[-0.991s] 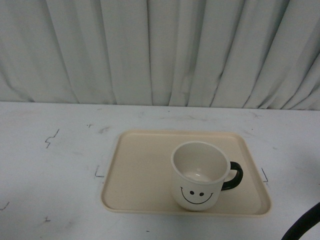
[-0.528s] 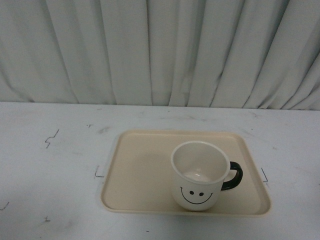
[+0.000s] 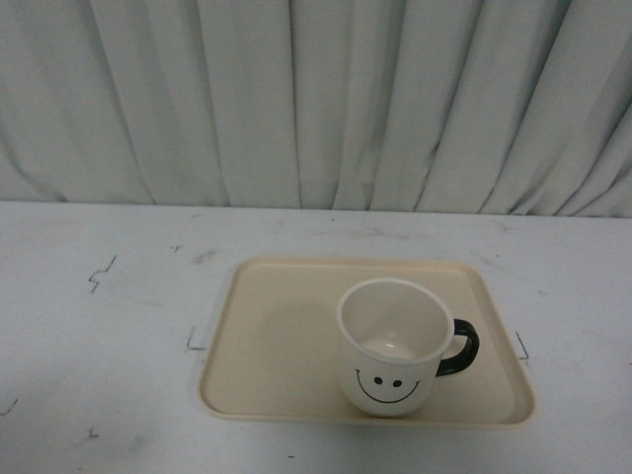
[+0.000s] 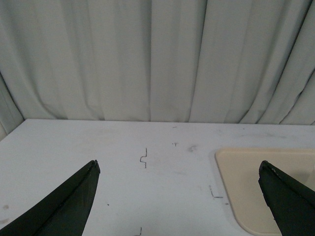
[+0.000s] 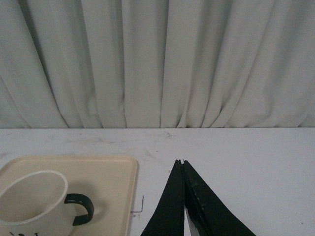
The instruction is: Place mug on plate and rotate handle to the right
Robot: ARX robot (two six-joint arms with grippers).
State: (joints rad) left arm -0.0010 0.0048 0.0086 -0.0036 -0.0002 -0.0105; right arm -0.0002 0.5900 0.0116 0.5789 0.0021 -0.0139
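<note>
Cream-white, the mug [image 3: 392, 347] stands upright on the beige plate [image 3: 276, 346], in the lower middle of the front view, toward the plate's right half. Its black handle [image 3: 461, 348] points to the right, and the smiley face looks at the camera. The left gripper [image 4: 179, 196] is spread wide above the bare white table [image 3: 99, 336]. The right gripper [image 5: 183, 163] has its fingers pressed together, holding nothing, beside the plate's edge.

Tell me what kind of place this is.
Probably a robot test bench, not a kitchen: a plain white table with small pen marks, a pale curtain backdrop, and only a smiley mug on a beige plate.
</note>
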